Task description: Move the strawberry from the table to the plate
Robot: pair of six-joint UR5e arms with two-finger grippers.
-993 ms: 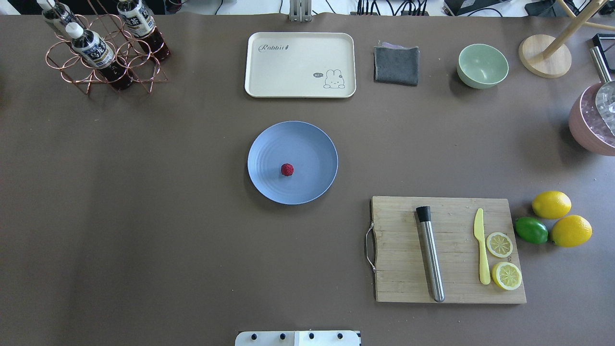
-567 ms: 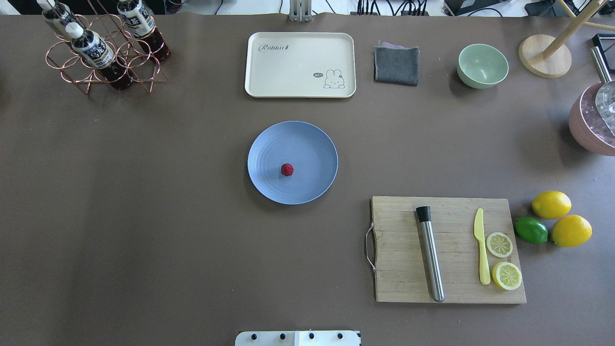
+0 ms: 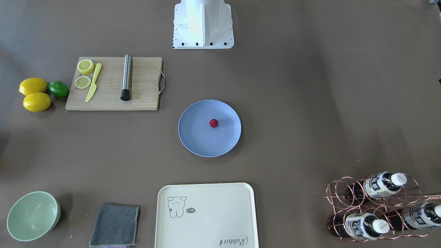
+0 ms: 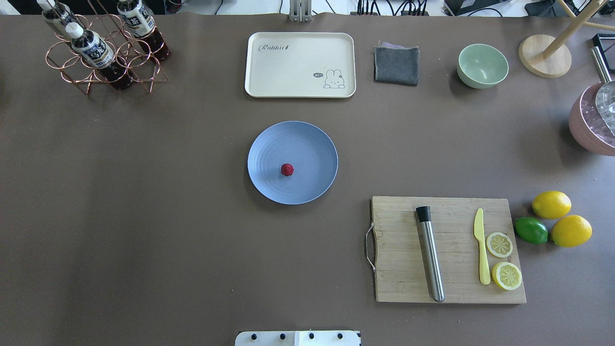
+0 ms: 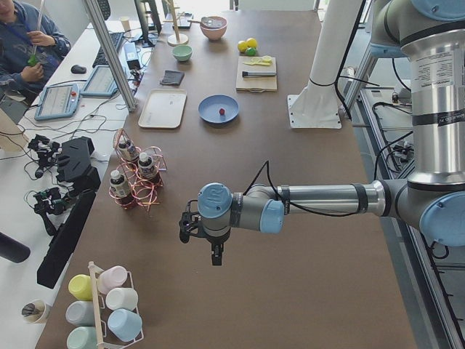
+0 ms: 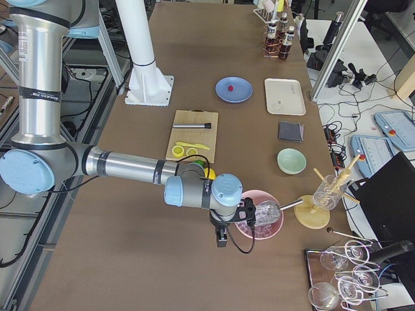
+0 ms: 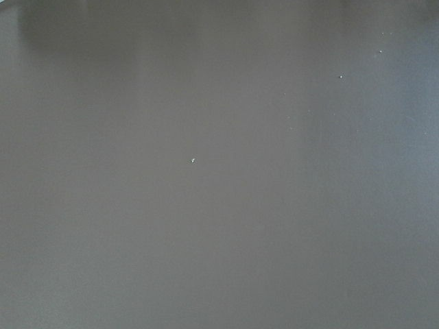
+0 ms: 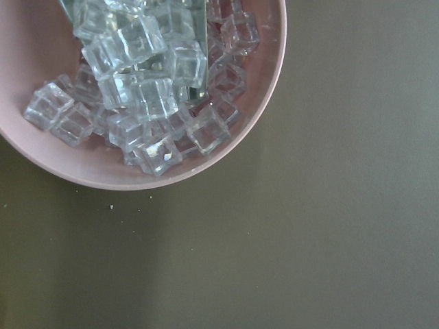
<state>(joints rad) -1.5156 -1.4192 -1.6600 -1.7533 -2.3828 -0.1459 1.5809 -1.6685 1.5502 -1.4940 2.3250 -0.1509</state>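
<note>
Light even and diffuse, from above. Overhead view sharp throughout. The table (image 4: 144,216) is matte with no glare and has a faint darker band down its left part. Plate (image 4: 312,139) and green bowl (image 4: 483,65) throw soft-edged shadows to lower left. Front-facing view darkens along its left edge. Left wrist view: flat dim brown, dark band at top, brighter toward the right. Right wrist view: ice cubes (image 8: 151,96) crisp with white glints, pink bowl (image 8: 82,168) rim sharp.

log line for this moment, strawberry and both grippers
strawberry: on plate | left gripper: over table, state unclear | right gripper: by pink ice bowl, state unclear | stage: placed
</note>
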